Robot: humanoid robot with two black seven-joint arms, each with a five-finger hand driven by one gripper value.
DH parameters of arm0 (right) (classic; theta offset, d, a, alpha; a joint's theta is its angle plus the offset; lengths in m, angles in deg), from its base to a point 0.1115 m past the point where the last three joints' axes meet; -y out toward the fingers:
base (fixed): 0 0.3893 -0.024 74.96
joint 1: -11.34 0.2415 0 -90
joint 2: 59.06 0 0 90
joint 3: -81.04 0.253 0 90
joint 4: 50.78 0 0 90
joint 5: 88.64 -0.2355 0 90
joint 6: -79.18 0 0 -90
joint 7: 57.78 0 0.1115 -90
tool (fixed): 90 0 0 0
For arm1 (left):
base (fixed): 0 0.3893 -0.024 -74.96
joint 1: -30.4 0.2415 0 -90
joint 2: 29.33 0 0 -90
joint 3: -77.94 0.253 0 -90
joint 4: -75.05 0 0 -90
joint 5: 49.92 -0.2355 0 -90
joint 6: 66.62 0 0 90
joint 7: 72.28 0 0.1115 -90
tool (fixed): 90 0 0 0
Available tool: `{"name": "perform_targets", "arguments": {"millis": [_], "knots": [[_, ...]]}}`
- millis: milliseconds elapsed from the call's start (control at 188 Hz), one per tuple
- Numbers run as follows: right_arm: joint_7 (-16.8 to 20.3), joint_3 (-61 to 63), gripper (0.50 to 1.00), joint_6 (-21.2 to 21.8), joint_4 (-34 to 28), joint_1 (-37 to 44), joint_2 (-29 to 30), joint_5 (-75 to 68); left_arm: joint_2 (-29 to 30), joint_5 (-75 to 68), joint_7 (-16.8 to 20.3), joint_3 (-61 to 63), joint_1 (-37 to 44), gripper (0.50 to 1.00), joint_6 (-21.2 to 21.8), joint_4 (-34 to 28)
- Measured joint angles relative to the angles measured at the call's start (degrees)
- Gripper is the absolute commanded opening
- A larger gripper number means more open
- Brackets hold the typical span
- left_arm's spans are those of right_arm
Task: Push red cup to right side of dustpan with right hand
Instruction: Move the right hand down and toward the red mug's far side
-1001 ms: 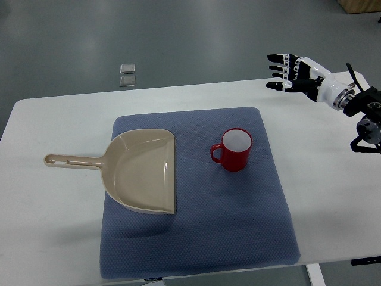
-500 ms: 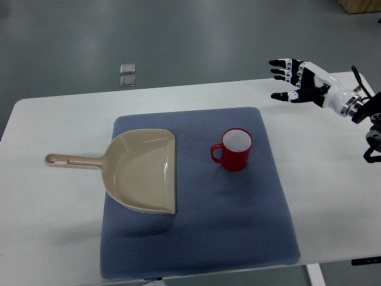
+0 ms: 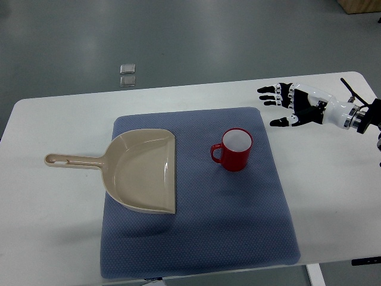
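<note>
Top view. The right hand [image 3: 292, 107] enters from the picture's right edge and is held above the white table [image 3: 333, 179], just off the far right corner of the blue mat [image 3: 238, 232]. Its fingers [image 3: 271, 95] are spread wide and extended toward the picture's left, with the thumb set apart on the nearer side; the hand holds nothing and touches nothing.

The red cup [image 3: 235, 151] stands upright on the mat, to the left of the hand and nearer the camera, apart from the fingertips. Its handle points away from the hand, toward the dustpan [image 3: 143, 170]. Only bare mat and table surface lie between the hand and the cup.

The dustpan, beige, lies flat on the mat beyond the cup as seen from the hand, well apart from it. Its straight open edge faces the cup, with a strip of bare mat between the two; its handle extends farther left, off the mat and onto the table.

Two small grey squares [image 3: 127, 74] lie on the floor beyond the table's far edge, far to the left of the hand.
</note>
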Motion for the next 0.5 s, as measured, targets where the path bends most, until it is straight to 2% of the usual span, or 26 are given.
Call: {"name": "perform_targets", "arguments": {"millis": [500], "knots": [[0.0, 0.1, 0.938, 0.0, 0.1, -2.6, 2.1, 3.4, 0.0, 0.0, 0.0, 0.0, 0.0, 1.000, 0.0, 0.0]]}}
